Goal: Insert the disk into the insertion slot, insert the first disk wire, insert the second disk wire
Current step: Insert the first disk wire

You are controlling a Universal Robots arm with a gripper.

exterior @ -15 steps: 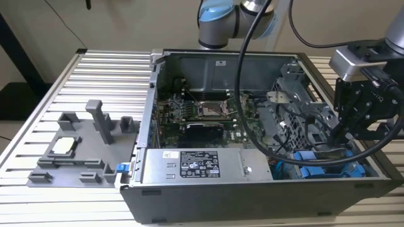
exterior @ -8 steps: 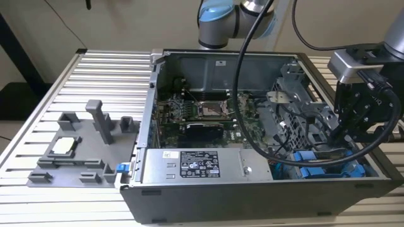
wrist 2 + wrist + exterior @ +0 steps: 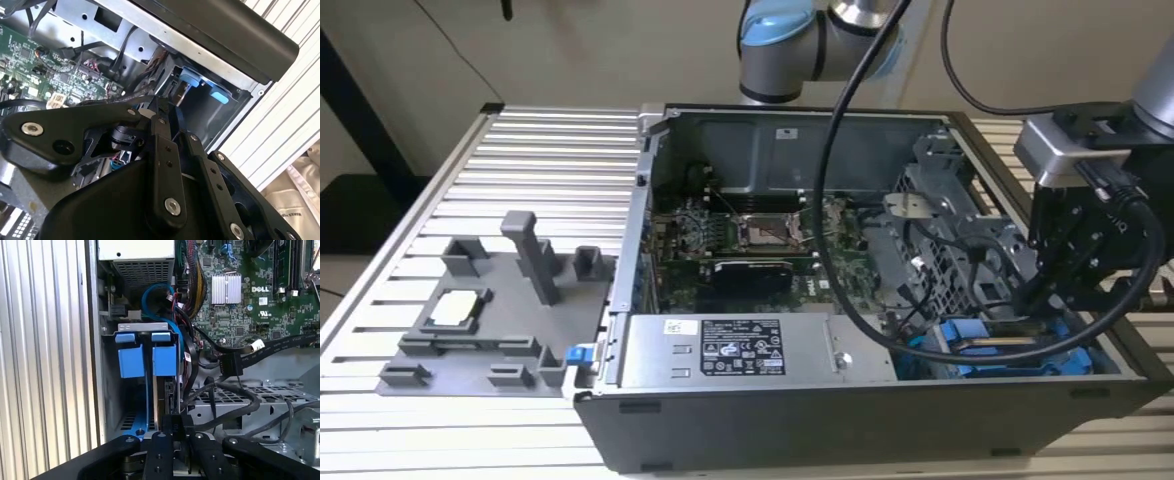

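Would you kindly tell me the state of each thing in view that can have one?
computer case, open, side panel off, lying on the slatted table.
disk, seated in the drive bay in its blue carrier.
second blue carrier, seated in the bay beside it.
gripper, down at the disk's exposed end.
black cables, loose, draped over the drive cage.
grey fixture, on the table beside the case.

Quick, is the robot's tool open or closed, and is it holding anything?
Tool: cannot be told; it hangs over the blue carriers.
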